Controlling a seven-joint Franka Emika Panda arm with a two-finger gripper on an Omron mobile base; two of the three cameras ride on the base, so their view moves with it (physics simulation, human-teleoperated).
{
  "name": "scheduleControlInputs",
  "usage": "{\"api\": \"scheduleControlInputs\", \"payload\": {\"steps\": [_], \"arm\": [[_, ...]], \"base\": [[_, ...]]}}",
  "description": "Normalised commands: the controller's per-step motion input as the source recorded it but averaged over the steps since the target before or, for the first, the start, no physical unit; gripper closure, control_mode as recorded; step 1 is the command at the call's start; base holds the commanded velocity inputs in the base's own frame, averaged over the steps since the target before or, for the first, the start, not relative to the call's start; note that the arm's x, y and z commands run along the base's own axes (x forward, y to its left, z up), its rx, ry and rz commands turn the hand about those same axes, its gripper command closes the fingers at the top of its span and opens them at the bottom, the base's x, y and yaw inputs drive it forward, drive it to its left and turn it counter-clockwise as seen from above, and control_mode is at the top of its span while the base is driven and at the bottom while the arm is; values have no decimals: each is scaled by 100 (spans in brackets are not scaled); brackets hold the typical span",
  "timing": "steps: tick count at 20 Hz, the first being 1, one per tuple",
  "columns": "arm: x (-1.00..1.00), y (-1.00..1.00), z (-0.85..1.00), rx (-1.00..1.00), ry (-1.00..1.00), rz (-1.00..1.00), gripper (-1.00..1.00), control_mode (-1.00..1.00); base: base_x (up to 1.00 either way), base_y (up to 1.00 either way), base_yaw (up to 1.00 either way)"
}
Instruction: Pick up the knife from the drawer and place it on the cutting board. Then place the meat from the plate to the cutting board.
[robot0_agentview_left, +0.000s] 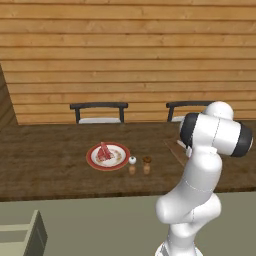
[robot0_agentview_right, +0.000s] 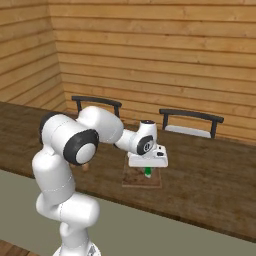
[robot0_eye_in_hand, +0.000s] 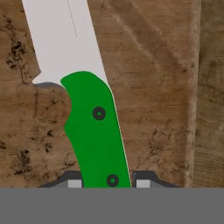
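Observation:
The knife (robot0_eye_in_hand: 94, 127) has a green handle and a pale grey blade, and it lies roughly flat close over the cutting board (robot0_eye_in_hand: 162, 87). My gripper (robot0_eye_in_hand: 108, 183) is shut on the handle's back end, one fingertip against each side. In the right base view the gripper (robot0_agentview_right: 148, 167) reaches down over the brown cutting board (robot0_agentview_right: 135, 179), with the knife's (robot0_agentview_right: 148, 173) green handle showing below the hand. On the table to the left lies the red-rimmed plate (robot0_agentview_left: 90, 157), and the red streaked meat (robot0_agentview_left: 104, 151) rests on it. My arm hides most of the board in the left base view.
Two small shakers (robot0_agentview_left: 132, 165) (robot0_agentview_left: 146, 165) stand between the plate and the board. Two dark chairs (robot0_agentview_left: 99, 111) (robot0_agentview_right: 192, 122) sit behind the wooden table (robot0_agentview_left: 45, 160) against a plank wall. An open drawer (robot0_agentview_left: 20, 237) juts out at the lower left.

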Motion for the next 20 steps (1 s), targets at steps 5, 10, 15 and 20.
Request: {"api": "scheduleControlInputs", "payload": {"steps": [5, 10, 15, 20], "arm": [[-1, 0, -26, 0, -2, 0, 100, -100], [0, 0, 0, 0, 0, 0, 100, -100], [0, 0, 0, 0, 0, 0, -100, -100], [0, 0, 0, 0, 0, 0, -100, -100]], "base": [[0, 0, 0], [0, 0, 0], [0, 0, 0], [0, 0, 0]]}}
